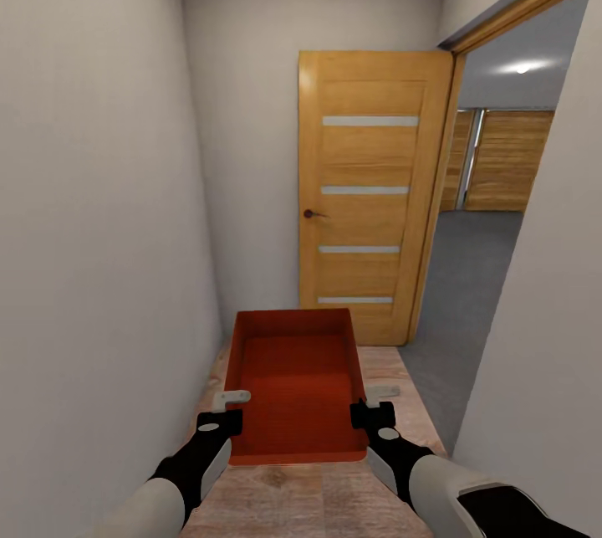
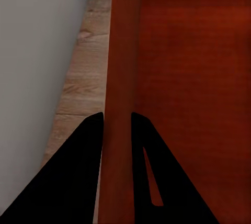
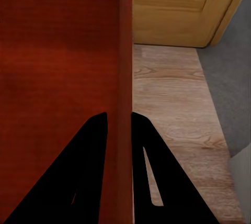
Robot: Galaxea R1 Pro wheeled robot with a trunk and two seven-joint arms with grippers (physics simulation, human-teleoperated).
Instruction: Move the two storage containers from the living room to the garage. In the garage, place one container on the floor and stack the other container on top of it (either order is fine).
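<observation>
I carry one red-orange storage container (image 1: 293,379) level in front of me, above a light wood plank strip of hallway floor. My left gripper (image 1: 222,412) is shut on its left wall (image 2: 119,77), one black finger on each side. The right gripper (image 1: 370,409) is shut on the right wall (image 3: 124,51) the same way. The container is empty inside. Through the open doorway at the right I see the garage with its dark grey floor (image 1: 468,270).
A narrow hallway: plain white wall (image 1: 100,228) close on my left, another white wall (image 1: 543,354) close on my right. An open wooden door (image 1: 368,195) with glass strips stands ahead. Wooden garage panels (image 1: 502,161) show far beyond the doorway.
</observation>
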